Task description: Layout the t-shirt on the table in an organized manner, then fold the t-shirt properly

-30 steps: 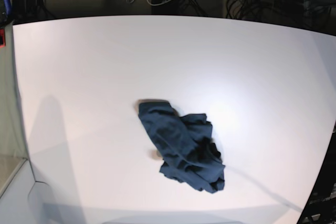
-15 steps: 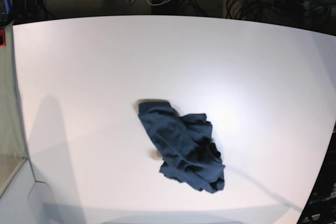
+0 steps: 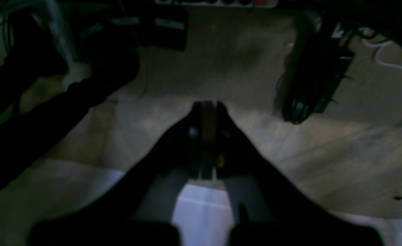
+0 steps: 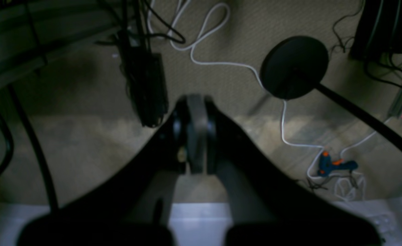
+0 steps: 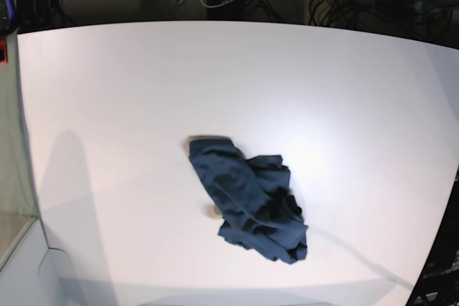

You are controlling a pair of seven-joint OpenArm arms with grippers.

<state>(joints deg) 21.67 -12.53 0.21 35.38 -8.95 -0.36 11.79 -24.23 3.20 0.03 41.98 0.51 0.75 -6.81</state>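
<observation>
Base view shows the t-shirt (image 5: 249, 199) lying in a bunched heap on the table (image 5: 129, 91), a little below the middle and a bit toward the right. Its long side runs on a slant, from the upper left down to the lower right. The upper left end is narrower and fairly smooth. The lower right end is fatter, with many folds and bumps piled on each other. The cloth is dark navy blue, and no sleeves or neck hole can be picked out in the heap. The table is big, white and flat, much larger than the shirt. Both arms are far from the shirt, up at the far edge of the table, where only small white tips show. The left gripper (image 3: 208, 106) is seen from its own camera with its two fingers pressed flat together, holding nothing, over a dim floor. The right gripper (image 4: 195, 99) looks the same, fingers squeezed together with nothing between them, above a floor with a white cable (image 4: 204, 41) and a round black base (image 4: 294, 67).
</observation>
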